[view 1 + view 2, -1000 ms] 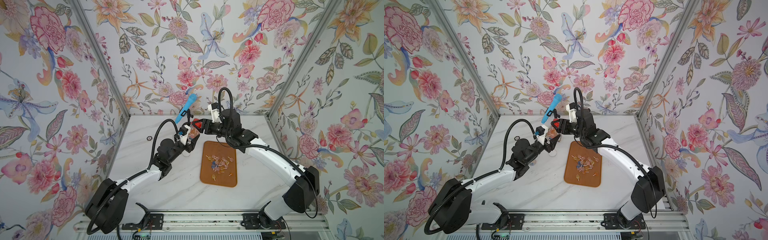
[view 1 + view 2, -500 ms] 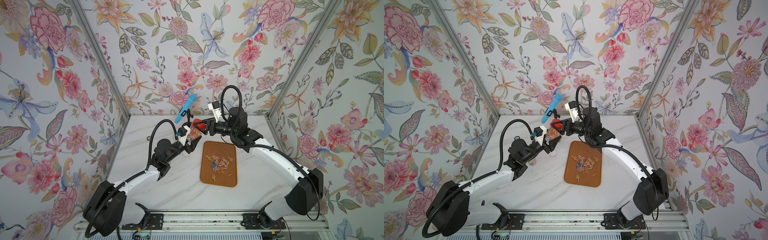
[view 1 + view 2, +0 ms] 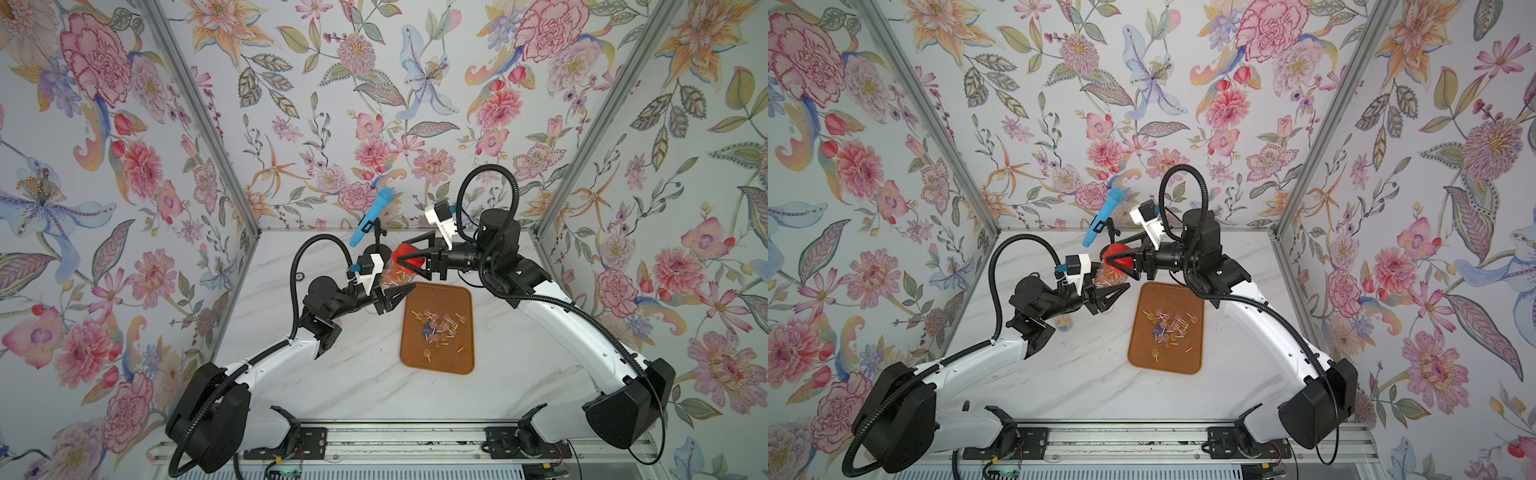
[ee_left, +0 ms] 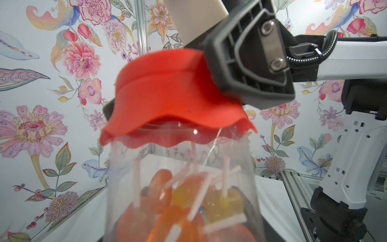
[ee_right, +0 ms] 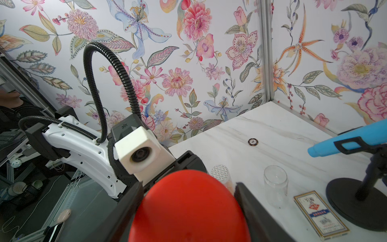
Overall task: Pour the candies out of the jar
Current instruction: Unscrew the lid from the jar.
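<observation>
My left gripper [image 3: 399,283] is shut on a small clear jar [image 3: 394,276] held above the table, just left of the brown tray [image 3: 457,365]. Orange and yellow candies [image 4: 184,199] on pale sticks fill the jar's lower part. A red wavy-edged lid [image 3: 410,254] sits tilted over the jar's mouth [image 4: 167,127], and my right gripper [image 5: 188,199] is shut on it from the right, one finger [image 5: 129,207] on each side. Several more candies [image 3: 438,328] lie scattered on the tray.
A blue microphone [image 3: 372,220] on a black stand [image 5: 356,199] is at the back, just behind the jar. An empty clear jar [image 5: 275,184] and a card box [image 5: 320,213] lie beside it. Another small jar [image 3: 1065,322] stands under my left arm. A chip [image 3: 299,275] lies far left.
The jar and the red lid have shifted slightly to the right, toward the tray, with both grippers still on them. The right arm has drawn back a little.
</observation>
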